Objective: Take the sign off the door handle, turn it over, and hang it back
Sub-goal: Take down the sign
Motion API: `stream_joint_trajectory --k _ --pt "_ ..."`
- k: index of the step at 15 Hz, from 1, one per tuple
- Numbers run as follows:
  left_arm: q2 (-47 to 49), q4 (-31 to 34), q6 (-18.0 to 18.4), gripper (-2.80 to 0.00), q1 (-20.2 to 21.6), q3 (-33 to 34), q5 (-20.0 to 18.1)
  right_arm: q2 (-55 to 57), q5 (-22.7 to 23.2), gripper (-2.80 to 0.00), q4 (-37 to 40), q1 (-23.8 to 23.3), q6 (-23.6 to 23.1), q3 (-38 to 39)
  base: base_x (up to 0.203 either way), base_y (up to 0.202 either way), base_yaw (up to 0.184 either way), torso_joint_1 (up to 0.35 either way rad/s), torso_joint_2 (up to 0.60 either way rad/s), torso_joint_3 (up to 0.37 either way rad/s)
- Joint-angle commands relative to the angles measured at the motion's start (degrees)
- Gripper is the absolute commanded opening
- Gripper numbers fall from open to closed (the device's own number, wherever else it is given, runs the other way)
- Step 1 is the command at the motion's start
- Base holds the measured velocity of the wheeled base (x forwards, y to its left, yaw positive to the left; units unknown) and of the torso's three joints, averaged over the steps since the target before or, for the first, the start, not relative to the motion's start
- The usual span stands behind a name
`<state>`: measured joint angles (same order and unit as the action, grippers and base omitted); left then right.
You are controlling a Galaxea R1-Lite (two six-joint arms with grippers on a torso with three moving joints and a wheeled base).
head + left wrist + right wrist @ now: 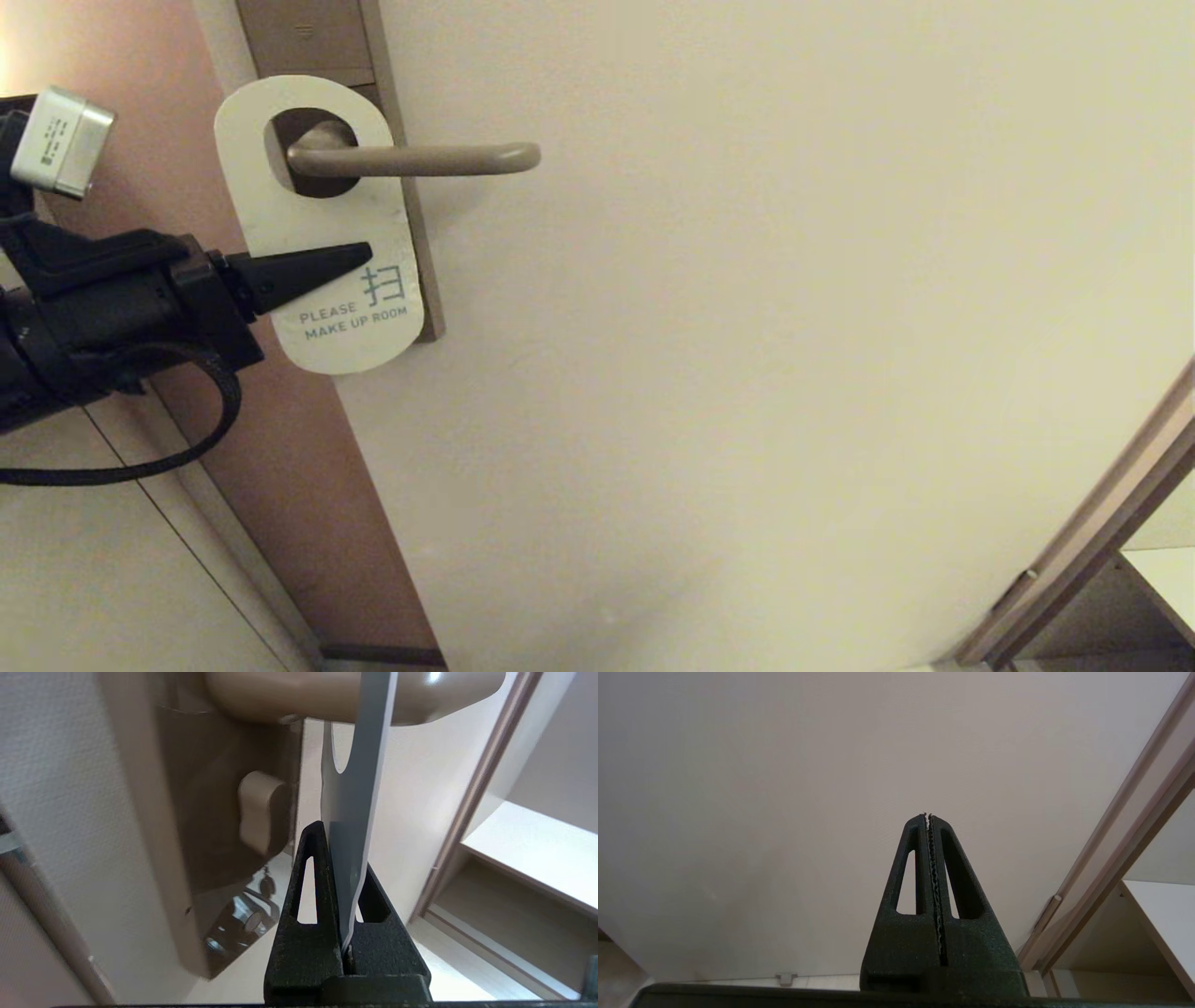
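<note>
1. While left gripper [359,254] pinches the sign [322,233] at its lower half, nothing's released.
2. Sign hangs on the door handle [420,160], off-white "MAKE UP ROOM" face out; flip looks done, letting go remains.
3. Right gripper [928,816] pressed together, empty, facing the door [794,327].

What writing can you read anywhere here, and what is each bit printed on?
"PLEASE MAKE UP ROOM": on the sign, off-white face, hung on the door handle.
"扫": a large character just above those words.
Small print on the silver camera block: too small to read.
</note>
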<state>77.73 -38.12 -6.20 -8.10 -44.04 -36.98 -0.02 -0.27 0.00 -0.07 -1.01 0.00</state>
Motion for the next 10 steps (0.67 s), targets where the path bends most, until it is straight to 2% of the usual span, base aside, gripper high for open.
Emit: stream_joint_trajectory --k 1,8,10 --pt "-0.03 -0.04 0.19 -2.8 -1.74 -0.13 1.72 0.02 0.0 -2.8 -0.06 0.01 -0.04 0.0 0.0 0.0 0.0 0.0 0.0 0.0" --pt "-0.36 1.11 2.24 -2.8 -6.43 -0.19 13.0 0.02 0.0 -2.8 0.0 -0.01 -0.04 0.0 0.0 0.0 0.0 0.0 0.0 0.0" --pt "-0.69 1.1 2.25 -2.8 -8.95 -0.17 16.91 0.02 0.0 -2.8 0.0 0.03 -0.04 0.0 0.0 0.0 0.0 0.0 0.0 0.0"
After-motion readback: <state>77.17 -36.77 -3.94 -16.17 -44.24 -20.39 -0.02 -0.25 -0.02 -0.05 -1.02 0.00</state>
